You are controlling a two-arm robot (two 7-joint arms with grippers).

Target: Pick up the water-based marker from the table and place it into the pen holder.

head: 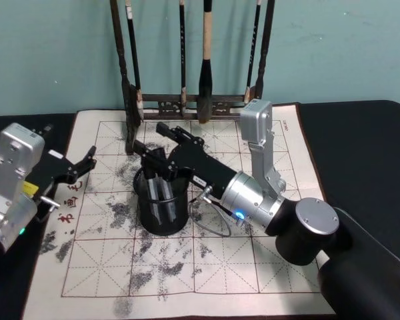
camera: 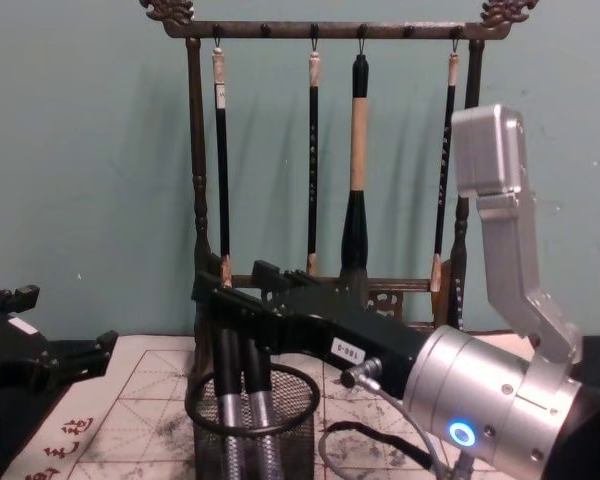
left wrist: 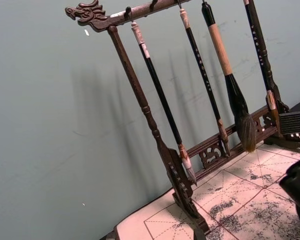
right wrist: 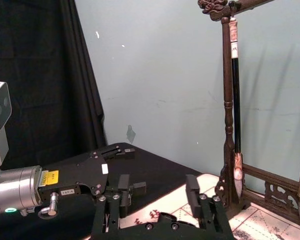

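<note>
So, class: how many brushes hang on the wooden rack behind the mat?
4. All hang in a row from the rack's top bar: far-left brush, second, the thick third, and far-right.

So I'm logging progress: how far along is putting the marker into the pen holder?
Nearly done. Two grey markers already stand in the pen holder. The right gripper hangs open just above its rim, apparently after the drop; only retracting looks left. The left gripper sits open, off to the side.

Red brush-written characters (head: 71,202) are seen on the cream gridded calligraphy mat (head: 253,267), left of the round black wire-mesh pen holder (head: 162,212); they cannot be read. Small labels on the robot arms are illegible.
</note>
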